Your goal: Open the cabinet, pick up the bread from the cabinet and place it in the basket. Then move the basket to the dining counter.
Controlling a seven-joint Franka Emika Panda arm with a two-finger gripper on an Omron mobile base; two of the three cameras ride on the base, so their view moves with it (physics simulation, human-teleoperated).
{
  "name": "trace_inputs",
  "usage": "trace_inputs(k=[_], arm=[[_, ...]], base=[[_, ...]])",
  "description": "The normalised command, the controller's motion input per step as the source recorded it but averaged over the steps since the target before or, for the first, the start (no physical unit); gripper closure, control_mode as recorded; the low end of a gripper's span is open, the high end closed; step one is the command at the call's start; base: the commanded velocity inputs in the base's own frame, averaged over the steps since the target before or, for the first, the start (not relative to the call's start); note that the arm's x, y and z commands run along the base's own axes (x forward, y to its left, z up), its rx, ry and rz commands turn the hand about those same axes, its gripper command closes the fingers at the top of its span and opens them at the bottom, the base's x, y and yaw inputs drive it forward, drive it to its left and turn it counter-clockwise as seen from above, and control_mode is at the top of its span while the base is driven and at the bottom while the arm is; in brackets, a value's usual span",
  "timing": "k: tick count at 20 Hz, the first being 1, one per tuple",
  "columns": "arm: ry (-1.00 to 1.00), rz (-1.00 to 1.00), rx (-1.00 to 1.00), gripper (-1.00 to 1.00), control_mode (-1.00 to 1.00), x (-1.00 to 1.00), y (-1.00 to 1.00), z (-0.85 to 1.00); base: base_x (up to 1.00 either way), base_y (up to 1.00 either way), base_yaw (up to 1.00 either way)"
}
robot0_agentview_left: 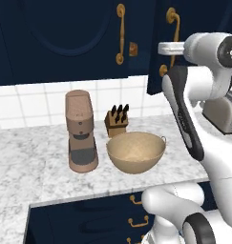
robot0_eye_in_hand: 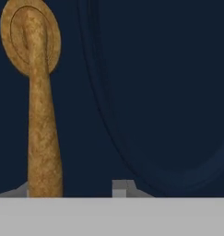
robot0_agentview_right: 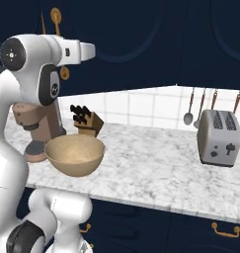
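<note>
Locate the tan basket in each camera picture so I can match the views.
Left base view: basket at centre, right of the coffee machine.
Right base view: lower left, in front of the coffee machine.
Hand view: not in it.
Shared landmark: knife block just behind the basket.

cabinet (robot0_agentview_left: 55,38) navy (brass handles) | basket (robot0_agentview_left: 135,151) speckled tan | counter (robot0_agentview_right: 156,158) grey-white marbled
</note>
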Motion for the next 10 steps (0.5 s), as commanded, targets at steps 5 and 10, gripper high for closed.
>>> trace_inputs(k=[5,10], arm=[[0.00,0.00,0.00,1.00,-1.00,-0.62,-1.00,-0.09],[0.00,-0.01,0.02,1.00,-1.00,-0.52,-1.00,-0.23]], base=[[0.00,0.00,0.00],[0.00,0.00,0.00]])
